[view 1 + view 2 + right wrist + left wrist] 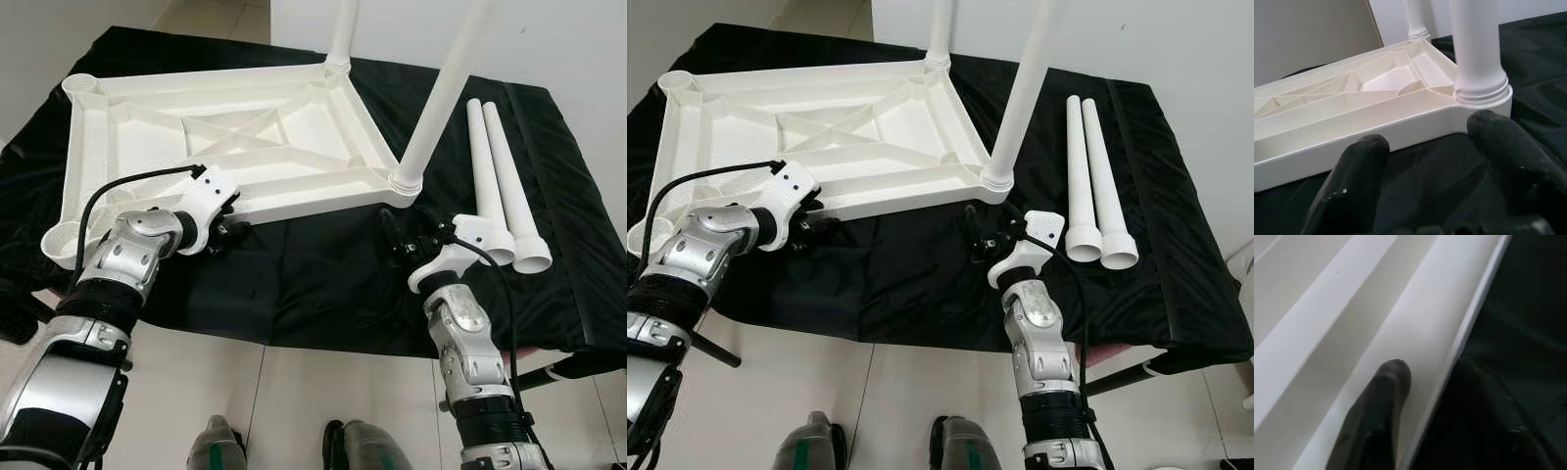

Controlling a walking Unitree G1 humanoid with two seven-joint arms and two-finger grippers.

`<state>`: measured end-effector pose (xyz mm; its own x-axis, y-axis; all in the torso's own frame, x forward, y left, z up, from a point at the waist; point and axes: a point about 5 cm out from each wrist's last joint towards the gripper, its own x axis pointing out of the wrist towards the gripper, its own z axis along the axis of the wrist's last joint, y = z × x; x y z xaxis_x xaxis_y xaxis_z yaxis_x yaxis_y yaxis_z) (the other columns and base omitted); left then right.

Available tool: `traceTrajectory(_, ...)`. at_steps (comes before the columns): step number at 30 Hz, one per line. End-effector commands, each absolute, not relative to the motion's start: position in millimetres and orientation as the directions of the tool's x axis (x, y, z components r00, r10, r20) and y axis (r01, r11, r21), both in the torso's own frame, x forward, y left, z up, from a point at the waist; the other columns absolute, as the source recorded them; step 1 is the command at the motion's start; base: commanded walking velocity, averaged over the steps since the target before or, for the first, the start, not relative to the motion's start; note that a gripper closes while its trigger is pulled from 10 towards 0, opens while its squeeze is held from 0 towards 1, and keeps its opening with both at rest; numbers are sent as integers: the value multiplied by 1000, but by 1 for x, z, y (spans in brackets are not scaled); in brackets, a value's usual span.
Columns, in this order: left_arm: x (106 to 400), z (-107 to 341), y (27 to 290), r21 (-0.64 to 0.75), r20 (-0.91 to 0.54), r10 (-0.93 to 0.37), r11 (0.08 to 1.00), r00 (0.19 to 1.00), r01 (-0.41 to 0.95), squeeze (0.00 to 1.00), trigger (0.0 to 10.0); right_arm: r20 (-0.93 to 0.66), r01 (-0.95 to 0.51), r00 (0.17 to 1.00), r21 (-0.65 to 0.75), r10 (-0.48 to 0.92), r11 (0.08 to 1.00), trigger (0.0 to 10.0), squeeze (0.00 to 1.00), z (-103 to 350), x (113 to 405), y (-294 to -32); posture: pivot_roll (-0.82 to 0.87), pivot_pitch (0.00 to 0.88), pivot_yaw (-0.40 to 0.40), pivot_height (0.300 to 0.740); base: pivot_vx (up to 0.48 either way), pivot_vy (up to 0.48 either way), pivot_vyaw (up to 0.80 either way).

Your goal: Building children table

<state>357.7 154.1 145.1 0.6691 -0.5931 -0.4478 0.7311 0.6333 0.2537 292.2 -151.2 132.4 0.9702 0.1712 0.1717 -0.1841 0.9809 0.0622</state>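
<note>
Left gripper [232, 217] clamps the upturned white ribbed plastic tabletop [225, 137], lower finger hidden; right gripper [1425, 142] gapes; both mounted legs cropped.

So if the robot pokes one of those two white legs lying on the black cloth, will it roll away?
Probably, a bit. The loose legs are round tubes, so a sideways push would likely roll them. Their wider ends could make them curve rather than roll straight. The soft black cloth may slow them. They look like hollow plastic, so probably light.
</note>
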Motion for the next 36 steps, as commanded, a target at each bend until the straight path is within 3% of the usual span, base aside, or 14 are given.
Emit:
traceTrajectory(1, 359, 147, 152, 243, -433, -587, 655, 684, 716, 0, 0, 160, -177, 973, 63, 165, 982, 10000, 0, 130, 291, -151, -39, 40, -15, 740, 0, 0, 0)
traceTrajectory(11, 359, 148, 144, 215, -403, -583, 689, 705, 692, 0, 0, 162, -184, 972, 67, 171, 981, 10000, 0, 129, 292, -146, -32, 33, -10, 740, 0, 0, 0)
traceTrajectory(20, 356, 157, 107, 179, -312, -605, 720, 732, 671, 0, 0, 166, -174, 973, 69, 161, 982, 10000, 0, 131, 294, -147, -28, 40, -11, 740, 0, 0, 0)
traceTrajectory(21, 356, 159, 97, 164, -297, -612, 724, 733, 671, 0, 1490, 167, -174, 973, 70, 161, 982, 10000, 0, 131, 294, -147, -28, 45, -15, 740, 0, 0, 0)
traceTrajectory(22, 355, 161, 83, 151, -272, -625, 724, 732, 673, 0, 5686, 167, -175, 973, 70, 162, 982, 10000, 0, 132, 295, -146, -28, 46, -16, 740, 0, 0, 0)
traceTrajectory(23, 355, 161, 83, 151, -272, -625, 724, 732, 673, 0, 5686, 167, -175, 973, 70, 162, 982, 10000, 0, 132, 295, -146, -28, 46, -16, 740, 0, 0, 0)
traceTrajectory(24, 354, 163, 72, 142, -255, -630, 726, 733, 673, 0, 10000, 169, -177, 972, 71, 163, 982, 10000, 0, 132, 295, -146, -29, 48, -17, 740, 0, 0, 0)
traceTrajectory(33, 360, 183, 37, 107, -185, -605, 771, 775, 628, 0, 10000, 173, -181, 971, 68, 168, 981, 10000, 0, 134, 296, -144, -29, 55, -21, 740, 0, 0, 0)
traceTrajectory(34, 359, 185, 35, 90, -180, -619, 764, 765, 639, 1000, 10000, 174, -181, 970, 68, 167, 981, 10000, 0, 134, 296, -144, -33, 55, -21, 740, 0, 0, 0)
traceTrajectory(36, 358, 186, 33, 82, -172, -631, 756, 756, 650, 1000, 10000, 175, -181, 970, 67, 167, 981, 10000, 0, 134, 296, -144, -33, 55, -21, 740, 0, 0, 0)
